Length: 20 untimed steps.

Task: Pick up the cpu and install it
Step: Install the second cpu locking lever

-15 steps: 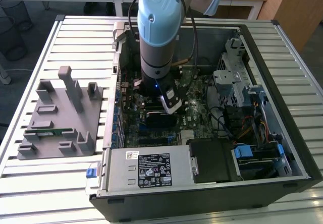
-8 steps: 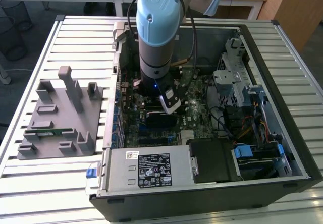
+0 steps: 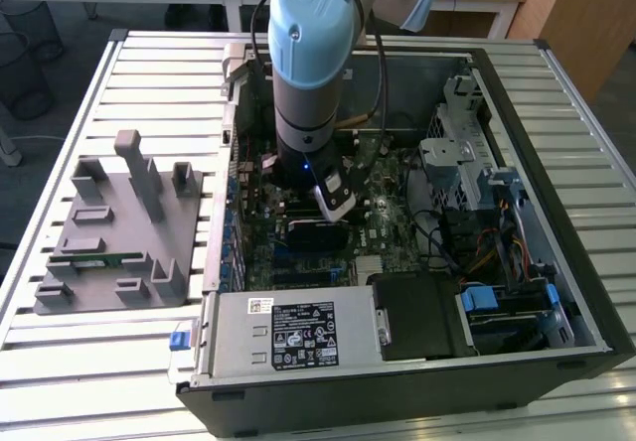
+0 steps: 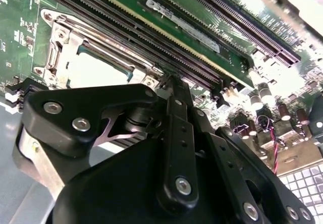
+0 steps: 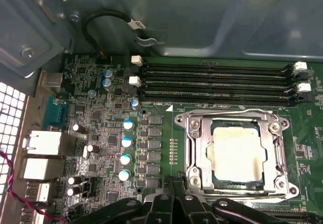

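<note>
Exterior view evenly lit, daylight-like; slatted table (image 3: 149, 73) bright, case (image 3: 586, 292) interior darker, arm (image 3: 313, 64) shading motherboard (image 3: 378, 213) beneath. Second wrist view: strong glare blown out at 1–3 o'clock, near gripper (image 4: 171, 82) body dark, soft-focused, edges stretched. First wrist view: cpu (image 5: 237, 153) washed pale by reflection, vent grille (image 5: 10, 103) overexposed at 9 o'clock, board sharp.

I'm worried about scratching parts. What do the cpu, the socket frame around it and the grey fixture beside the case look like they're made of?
The cpu sits in the socket; its top looks like pale brushed metal with a soft sheen. The socket frame looks like bright stamped steel, shiny with screws at the corners. The grey fixture looks like matte plastic, uniform and dull, possibly printed.
</note>
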Tool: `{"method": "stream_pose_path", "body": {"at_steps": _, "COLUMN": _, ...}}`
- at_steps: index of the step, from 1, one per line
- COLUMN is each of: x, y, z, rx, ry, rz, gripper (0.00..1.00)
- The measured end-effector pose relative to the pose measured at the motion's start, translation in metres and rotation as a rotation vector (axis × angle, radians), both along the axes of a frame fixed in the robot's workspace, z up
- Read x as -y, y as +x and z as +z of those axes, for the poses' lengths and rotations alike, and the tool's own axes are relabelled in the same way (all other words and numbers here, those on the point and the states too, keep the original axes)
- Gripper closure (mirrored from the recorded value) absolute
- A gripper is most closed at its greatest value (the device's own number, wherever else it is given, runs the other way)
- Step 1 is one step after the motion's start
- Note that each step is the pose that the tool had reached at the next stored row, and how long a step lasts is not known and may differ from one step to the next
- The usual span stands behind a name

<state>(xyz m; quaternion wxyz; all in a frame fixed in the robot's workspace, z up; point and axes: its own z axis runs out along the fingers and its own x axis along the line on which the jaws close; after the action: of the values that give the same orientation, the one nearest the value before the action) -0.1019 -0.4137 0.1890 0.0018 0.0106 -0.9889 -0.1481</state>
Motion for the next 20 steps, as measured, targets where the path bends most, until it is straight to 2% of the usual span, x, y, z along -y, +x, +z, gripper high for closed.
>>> {"method": "stream_pose_path", "body": {"at_steps": 9, "x": -0.0036, "y": 0.000, "z": 0.0008, "rx": 0.0002, "ry": 0.0004, "rz": 0.000, "gripper": 0.89}}
{"method": "stream_pose_path", "body": {"at_steps": 20, "x": -0.0036, "y": 0.000, "z": 0.0176, "rx": 0.0001, "ry": 0.0002, "rz": 0.000, "gripper": 0.89}}
